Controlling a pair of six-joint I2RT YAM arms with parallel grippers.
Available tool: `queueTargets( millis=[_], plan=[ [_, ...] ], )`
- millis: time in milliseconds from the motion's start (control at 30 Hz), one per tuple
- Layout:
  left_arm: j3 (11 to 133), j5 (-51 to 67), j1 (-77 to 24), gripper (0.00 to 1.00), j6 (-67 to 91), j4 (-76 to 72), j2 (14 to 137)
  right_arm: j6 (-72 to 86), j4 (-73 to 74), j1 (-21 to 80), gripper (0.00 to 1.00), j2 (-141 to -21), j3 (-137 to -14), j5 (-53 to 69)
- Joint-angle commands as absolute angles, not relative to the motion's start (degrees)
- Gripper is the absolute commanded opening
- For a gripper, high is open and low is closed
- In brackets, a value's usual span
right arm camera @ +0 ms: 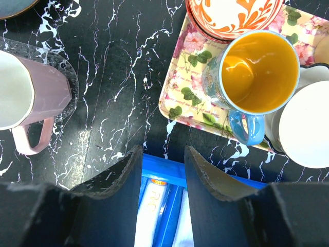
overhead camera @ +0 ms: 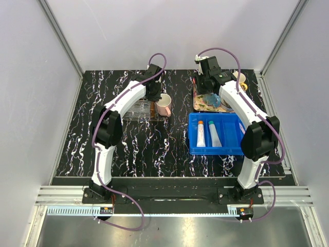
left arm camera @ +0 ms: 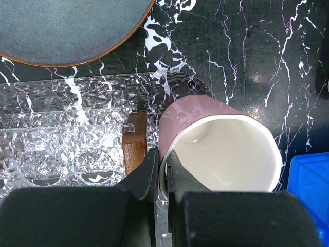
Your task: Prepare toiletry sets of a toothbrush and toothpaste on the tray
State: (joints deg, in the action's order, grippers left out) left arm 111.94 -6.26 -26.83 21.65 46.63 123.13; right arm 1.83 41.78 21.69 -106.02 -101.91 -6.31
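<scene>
Currently only one marking is legible: the orange-cap tube [right arm camera: 153,206], seen between the fingers of my right claw [right arm camera: 162,152], carries letters that look like "RC"; the rest is hidden. That tube and the teal-cap tube [overhead camera: 214,134] lie side by side in the left part of the bin [overhead camera: 216,153], caps toward the far edge. My right claw is partly open, holds nothing and hangs above the bin's far rim. My left claw [left arm camera: 160,154] is pressed onto the wall of the mug [left arm camera: 221,154], one finger inside the rim, one outside. The mug is white inside and sits at the right, rounded end of the tray [left arm camera: 51,103], just beside the brown end of the rack [left arm camera: 134,146]; whether it rests there or is lifted I cannot tell. The floral tray [right arm camera: 187,77] carries a cup [right arm camera: 257,72], yellow inside, an orange-patterned bowl [right arm camera: 234,15] and a white dish [right arm camera: 308,128]. A plate [left arm camera: 67,25] lies beyond the tray.
</scene>
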Motion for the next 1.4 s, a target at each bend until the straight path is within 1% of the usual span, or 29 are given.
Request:
queueTargets(
  millis=[0,1167,1367],
  plan=[
    [114.70,-6.15,-26.98,0.00,21.88,43.33,121.73,2.02,40.08,21.27,0.44,-103.45,-101.95,-5.01],
    [112.06,-6.06,-27.07,0.00,21.62,42.98,121.99,2.02,39.99,21.27,0.44,-103.54,-101.43,-4.57],
    [111.53,-5.71,-27.16,0.09,20.92,42.80,122.61,2.02,39.99,21.18,0.44,-103.71,-101.25,-4.57]
  ],
)
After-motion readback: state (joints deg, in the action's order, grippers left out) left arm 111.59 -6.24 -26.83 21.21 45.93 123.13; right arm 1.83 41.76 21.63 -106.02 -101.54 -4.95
